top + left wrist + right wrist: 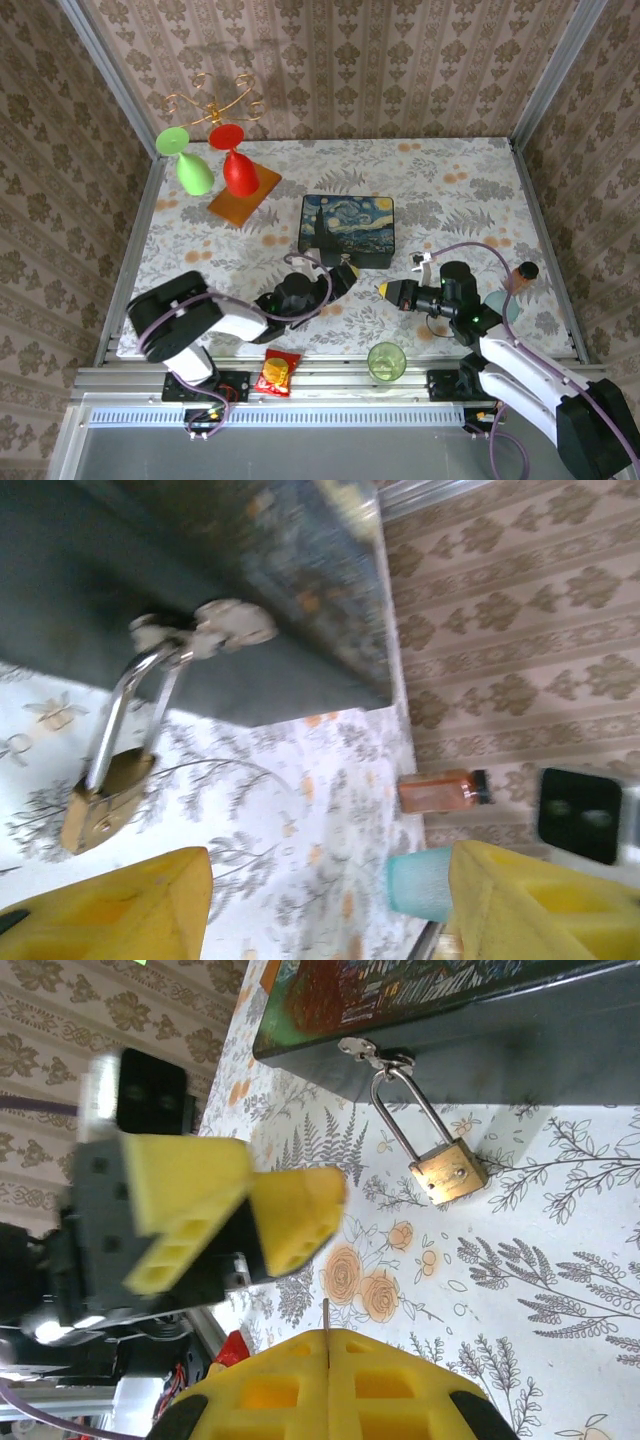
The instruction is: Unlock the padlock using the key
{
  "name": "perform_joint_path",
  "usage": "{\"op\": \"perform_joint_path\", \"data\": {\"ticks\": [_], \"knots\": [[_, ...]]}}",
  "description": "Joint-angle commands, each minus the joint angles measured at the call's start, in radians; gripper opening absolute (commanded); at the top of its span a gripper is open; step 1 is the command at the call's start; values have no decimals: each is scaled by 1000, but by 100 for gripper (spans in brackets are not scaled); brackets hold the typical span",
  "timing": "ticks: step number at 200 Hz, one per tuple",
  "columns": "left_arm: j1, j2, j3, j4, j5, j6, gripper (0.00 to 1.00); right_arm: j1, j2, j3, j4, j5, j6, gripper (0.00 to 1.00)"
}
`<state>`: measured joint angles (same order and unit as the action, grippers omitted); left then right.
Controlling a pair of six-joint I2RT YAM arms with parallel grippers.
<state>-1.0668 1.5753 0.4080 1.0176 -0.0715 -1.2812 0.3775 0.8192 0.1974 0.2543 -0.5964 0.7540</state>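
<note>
You're getting bright, even light overhead — soft shadows falling on back wall (340,70). Left wrist picture is smearing throughout; right wrist's is blurring around left gripper (265,1190).

White-and-black arms (235,322) carry looping purple cables (465,246) and blocky yellow, hollow-celled gripper fingers (290,1215).

The padlock (105,800) hangs by its shackle from the clasp (205,630) of the dark box (300,670), its brass body on the floral tabletop (300,860). Nearer the camera, the left gripper's (330,900) yellow jaws stand wide apart with nothing between them. An orange bottle (440,790) and a teal cup (415,880) sit near the wall.
</note>
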Motion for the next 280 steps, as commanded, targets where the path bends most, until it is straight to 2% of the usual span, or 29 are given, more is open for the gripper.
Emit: {"op": "perform_joint_path", "data": {"ticks": [1,13,31,56,71,102,128,190,212,234,259,280], "knots": [[-28,-133,-1,-194,-79,107,62,-3,22,37,98,-63,0,0],[-40,-193,14,-247,-84,167,58,-1,35,35,159,-79,27,0],[-46,-229,20,-210,-42,210,49,-1,46,28,261,-102,76,0],[-57,-216,13,-87,9,217,46,6,60,36,363,-126,129,0],[-72,-210,23,-68,17,236,45,12,72,46,399,-133,146,0],[-84,-194,17,56,40,270,38,34,102,63,419,-133,148,0],[-81,-176,35,37,60,255,38,45,128,54,489,-133,177,0],[-75,-122,9,171,34,225,32,93,152,49,505,-123,156,0],[-68,-134,11,159,38,224,21,93,144,46,499,-117,152,0],[-67,-131,8,166,40,221,18,94,144,47,490,-111,146,0],[-67,-126,4,163,26,216,17,93,153,46,500,-111,148,0],[-56,-117,-22,211,-4,197,27,93,162,40,512,-110,152,0]]}}
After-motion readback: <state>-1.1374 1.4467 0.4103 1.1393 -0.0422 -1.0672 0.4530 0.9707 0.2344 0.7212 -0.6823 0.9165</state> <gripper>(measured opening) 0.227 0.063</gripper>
